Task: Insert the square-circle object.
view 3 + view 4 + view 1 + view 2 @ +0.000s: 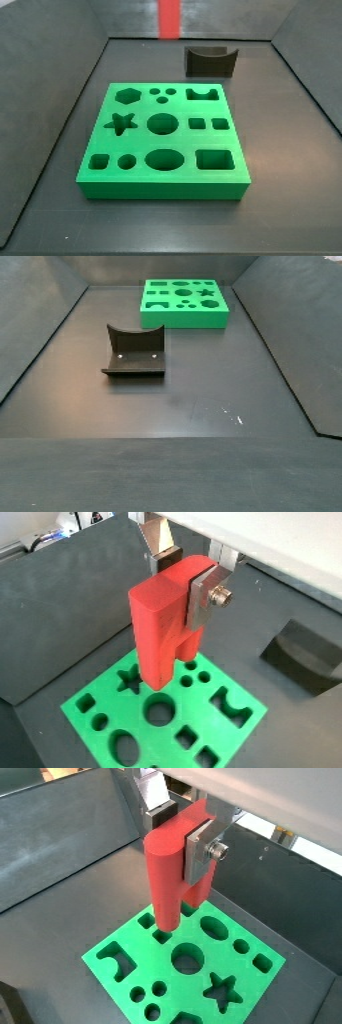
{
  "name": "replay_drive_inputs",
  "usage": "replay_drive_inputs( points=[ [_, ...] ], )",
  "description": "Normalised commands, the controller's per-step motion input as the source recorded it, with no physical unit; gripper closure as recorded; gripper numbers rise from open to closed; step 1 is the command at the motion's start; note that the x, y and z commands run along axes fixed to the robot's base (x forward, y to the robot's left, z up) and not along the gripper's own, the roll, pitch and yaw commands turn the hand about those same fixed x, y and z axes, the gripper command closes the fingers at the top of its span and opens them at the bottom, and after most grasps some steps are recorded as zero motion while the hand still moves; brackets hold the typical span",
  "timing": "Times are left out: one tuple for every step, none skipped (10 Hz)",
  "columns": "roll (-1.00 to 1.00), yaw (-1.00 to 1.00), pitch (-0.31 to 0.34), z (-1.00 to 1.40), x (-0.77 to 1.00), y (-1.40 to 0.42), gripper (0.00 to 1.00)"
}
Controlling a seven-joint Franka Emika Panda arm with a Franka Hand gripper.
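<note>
The square-circle object, a tall red peg (160, 632), hangs upright in my gripper (181, 587). The gripper is shut on the peg's upper part, with one silver finger plate (205, 604) flat against its side. Both wrist views show this grip (181, 838). The peg's lower end (167, 918) hovers above the green block with shaped holes (147, 943), near one corner of it, and is not in a hole. In a side view only the peg's lower part (170, 18) shows, high above and behind the green block (167, 188). The gripper is out of frame in both side views.
The dark fixture with a curved notch (210, 62) stands on the dark floor beyond the green block. It also shows in a wrist view (307, 652) and in a side view (134, 354), apart from the green block (187, 318). Sloping dark walls (54, 110) bound the floor.
</note>
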Motion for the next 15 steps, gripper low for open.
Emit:
replay_drive_inputs(
  points=[
    [0.18,-0.31,-0.1,-0.9,-0.02,-0.98,1.0],
    [0.2,-0.45,-0.033,-0.67,0.0,-0.78,1.0],
    [0.21,-0.69,0.0,-0.54,0.0,-0.5,1.0],
    [0.19,-0.69,0.0,-0.46,0.0,-0.5,1.0],
    [0.18,-0.69,0.023,-0.4,0.0,-0.5,1.0],
    [0.19,-0.69,0.057,-0.21,0.0,-0.49,1.0],
    [0.23,-0.74,0.089,-0.01,-0.05,-0.38,1.0],
    [0.27,-0.87,0.117,0.0,-0.18,-0.13,1.0],
    [0.25,-0.89,0.121,0.0,-0.19,-0.07,1.0],
    [0.23,-0.92,0.091,0.0,-0.15,-0.07,1.0],
    [0.1,-0.93,0.066,-0.3,-0.02,-0.17,1.0],
    [0.0,-0.94,0.063,-0.41,0.0,-0.15,1.0],
    [0.0,-1.0,0.06,-0.38,0.0,-0.05,1.0],
    [0.05,-1.0,0.096,-0.31,-0.04,0.0,1.0],
    [0.07,-1.0,0.104,-0.27,-0.06,0.0,1.0]
  ],
)
